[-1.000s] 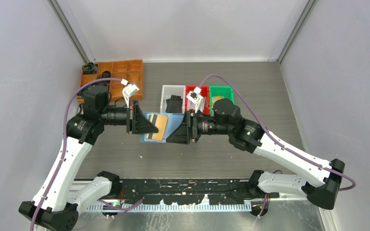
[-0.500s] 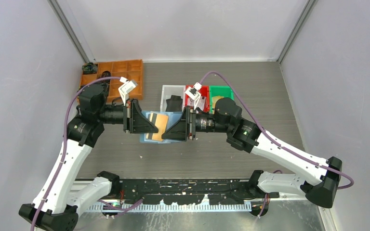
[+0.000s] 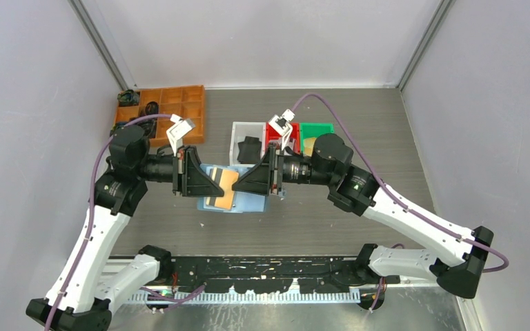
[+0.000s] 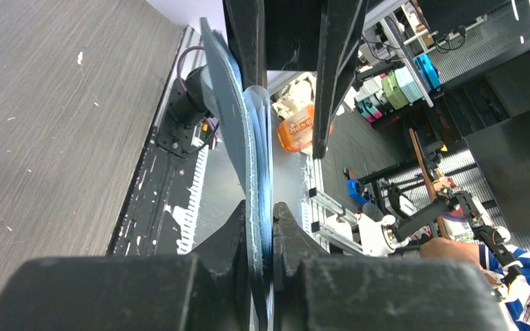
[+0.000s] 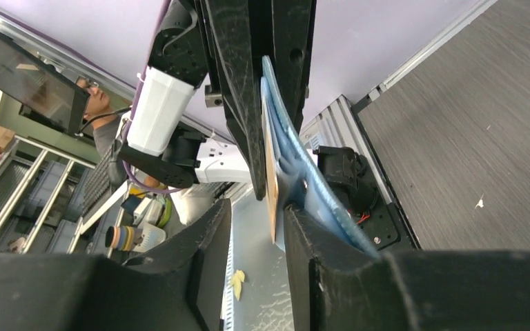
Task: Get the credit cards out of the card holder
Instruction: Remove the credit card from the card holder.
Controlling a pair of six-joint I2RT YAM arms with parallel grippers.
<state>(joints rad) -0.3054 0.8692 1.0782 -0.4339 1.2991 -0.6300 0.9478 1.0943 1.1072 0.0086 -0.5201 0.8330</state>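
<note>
Top external view: the card holder [image 3: 251, 201] hangs open above the middle of the table [image 3: 366, 138]. The left gripper [image 4: 261, 210] is pinched tight on its left edge. The right gripper [image 5: 257, 207] has its fingers apart around the right edge and a tan credit card [image 3: 222, 190].

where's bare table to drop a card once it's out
Widest bare patch: right of the green bin, out to the right wall. Also the strip between the bins and the back wall, and the near strip ahead of the base rail. Crowded: the middle around the card holder and the orange tray corner, far left.
</note>
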